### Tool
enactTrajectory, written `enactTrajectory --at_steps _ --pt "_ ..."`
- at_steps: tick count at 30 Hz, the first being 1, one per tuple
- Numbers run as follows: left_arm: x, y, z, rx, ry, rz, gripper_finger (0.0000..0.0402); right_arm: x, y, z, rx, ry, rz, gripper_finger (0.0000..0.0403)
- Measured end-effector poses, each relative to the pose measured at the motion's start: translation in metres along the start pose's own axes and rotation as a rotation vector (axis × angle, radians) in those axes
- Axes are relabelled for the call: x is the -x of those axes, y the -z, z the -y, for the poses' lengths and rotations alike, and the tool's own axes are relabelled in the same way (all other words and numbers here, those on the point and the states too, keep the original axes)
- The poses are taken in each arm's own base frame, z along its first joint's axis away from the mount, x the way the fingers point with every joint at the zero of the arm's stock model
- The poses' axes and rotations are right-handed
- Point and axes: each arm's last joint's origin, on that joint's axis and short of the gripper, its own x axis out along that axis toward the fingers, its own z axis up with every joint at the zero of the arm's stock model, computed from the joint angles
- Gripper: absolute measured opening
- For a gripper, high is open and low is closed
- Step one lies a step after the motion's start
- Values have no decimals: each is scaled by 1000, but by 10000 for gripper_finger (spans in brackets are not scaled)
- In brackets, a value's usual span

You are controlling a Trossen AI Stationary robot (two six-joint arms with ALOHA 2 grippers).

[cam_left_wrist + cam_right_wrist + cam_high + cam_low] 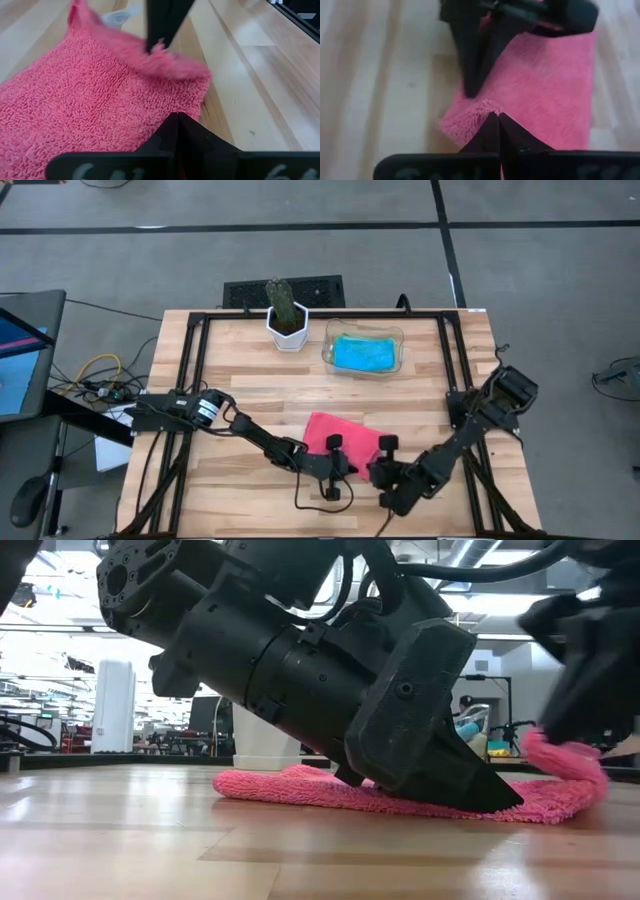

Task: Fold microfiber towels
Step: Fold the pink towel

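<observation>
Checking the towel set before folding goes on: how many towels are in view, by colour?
Pink towel: 1
Blue towel, in the tray: 1
Green: 0
Total: 2

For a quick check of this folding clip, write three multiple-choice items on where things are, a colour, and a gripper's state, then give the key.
1. Where does the blue towel lie?
A. in the clear tray
B. under the plant pot
C. on the floor

2. What colour is the towel between the grippers?
A. green
B. pink
C. white

3. How is the right gripper?
A. wide open above the table
B. shut on the pink towel's corner
C. holding the pot

Key: 1 A, blue cloth shows inside the tray; 2 B, it is pink in every view; 3 B, its fingers meet on the lifted corner, while the left gripper presses shut on the towel's edge.
</observation>
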Motion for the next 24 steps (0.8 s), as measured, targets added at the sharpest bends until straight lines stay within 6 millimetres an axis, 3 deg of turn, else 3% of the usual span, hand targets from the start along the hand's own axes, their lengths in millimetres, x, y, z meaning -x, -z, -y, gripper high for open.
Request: enactTrajectory --at_steps 10,24 --pt "0 1 0 -1 10 -8 0 -17 -29 16 50 -78 105 18" --pt "24 -19 0 -51 11 -153 0 -44 -26 18 57 -86 56 17"
